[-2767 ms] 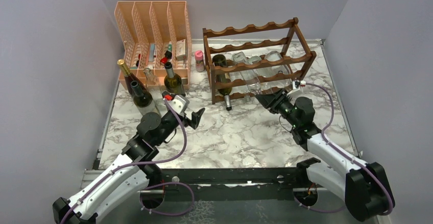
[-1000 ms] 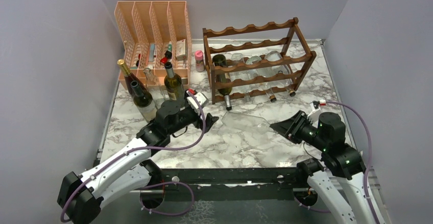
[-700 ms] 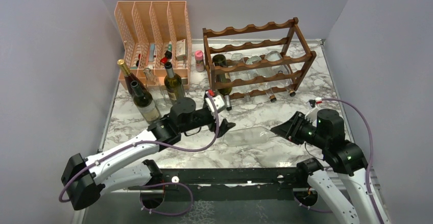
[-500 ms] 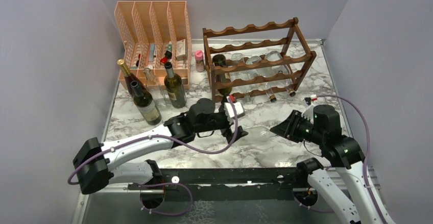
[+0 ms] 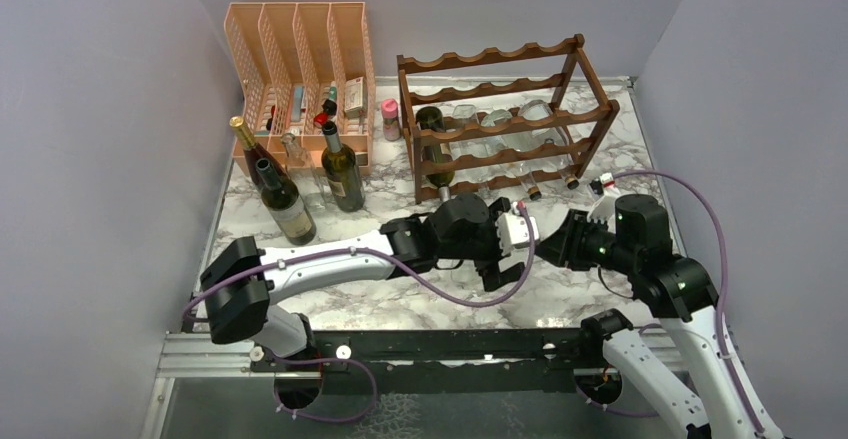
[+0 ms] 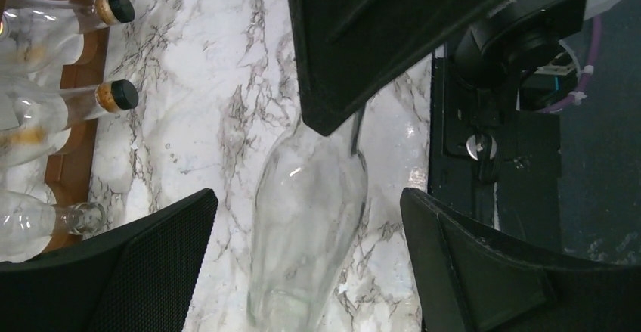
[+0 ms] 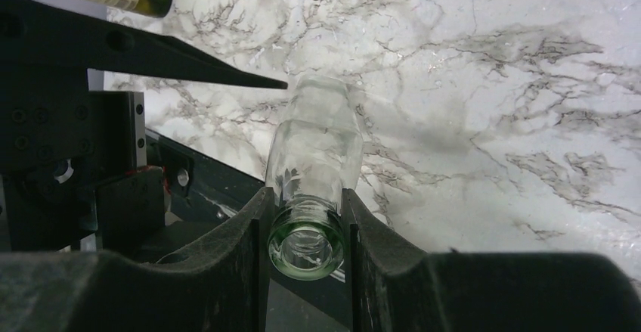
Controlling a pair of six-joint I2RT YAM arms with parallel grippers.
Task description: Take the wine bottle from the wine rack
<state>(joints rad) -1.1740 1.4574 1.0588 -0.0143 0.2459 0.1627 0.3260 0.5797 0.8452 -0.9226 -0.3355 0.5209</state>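
Your right gripper [image 7: 306, 200] clamps the bottle [image 7: 317, 131] neck, centre frame; left gripper [image 6: 308, 196] gapes wide astride the bottle, below the rack [image 5: 490, 58].

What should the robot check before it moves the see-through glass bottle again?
1. The right gripper is shut on the clear glass bottle at its neck end: ok.
2. The bottle is out of the dark brown wooden wine rack: ok.
3. The left gripper is open, one finger on each side of the bottle's body: ok.
4. The left gripper is holding the bottle: not ok, gaps show on both sides.
5. The bottle is resting on the white marble table: not ok, it is held above the table.
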